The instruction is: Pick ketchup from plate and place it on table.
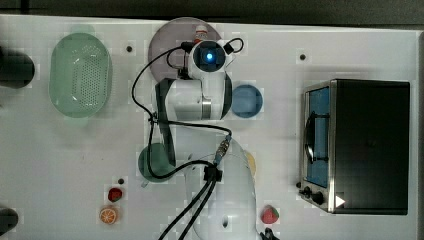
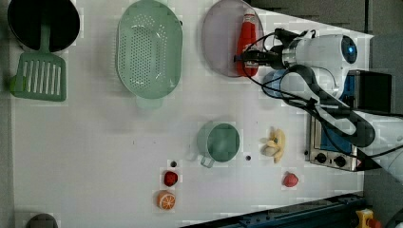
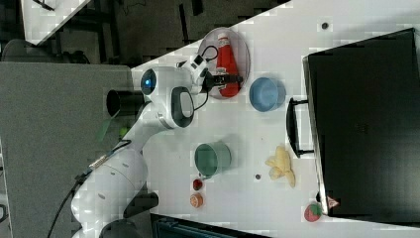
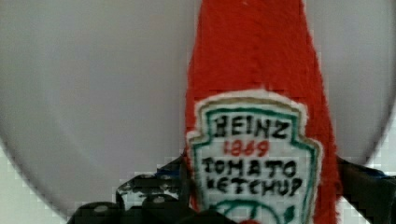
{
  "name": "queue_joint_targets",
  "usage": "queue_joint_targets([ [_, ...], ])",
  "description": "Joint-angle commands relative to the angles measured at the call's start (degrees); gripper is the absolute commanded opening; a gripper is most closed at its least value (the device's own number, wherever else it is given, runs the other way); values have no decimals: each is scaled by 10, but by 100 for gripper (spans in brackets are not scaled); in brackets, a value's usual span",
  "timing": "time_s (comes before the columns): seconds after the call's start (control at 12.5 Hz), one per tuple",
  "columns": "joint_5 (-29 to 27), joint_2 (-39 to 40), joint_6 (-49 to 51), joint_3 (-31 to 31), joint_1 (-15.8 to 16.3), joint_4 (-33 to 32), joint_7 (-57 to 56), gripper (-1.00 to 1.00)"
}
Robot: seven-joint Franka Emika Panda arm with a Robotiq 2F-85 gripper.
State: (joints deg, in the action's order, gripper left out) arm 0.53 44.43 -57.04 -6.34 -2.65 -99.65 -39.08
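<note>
My gripper [image 2: 248, 58] stands wide, straddling the ketchup [image 2: 247, 38] lying on the plate [image 2: 219, 38]; gripping, lifting and setting it on the table [image 2: 95, 142] remain.

On the ketchup [image 4: 254, 84], a white label [image 4: 252, 158]: "HEINZ" in black, "1869" in red, "TOMATO KETCHUP" in black, inside a green border.

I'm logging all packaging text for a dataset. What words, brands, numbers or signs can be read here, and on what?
"HEINZ", on the label of the ketchup
"1869", same label, in red
"TOMATO KETCHUP", same label, below
The toaster oven bears a small white triangle mark at one corner; no text on it is readable.
</note>
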Motion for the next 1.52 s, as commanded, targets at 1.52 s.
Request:
queue_joint_targets([
  [1.52,0,-309,274,9,-20,-24,143,27],
])
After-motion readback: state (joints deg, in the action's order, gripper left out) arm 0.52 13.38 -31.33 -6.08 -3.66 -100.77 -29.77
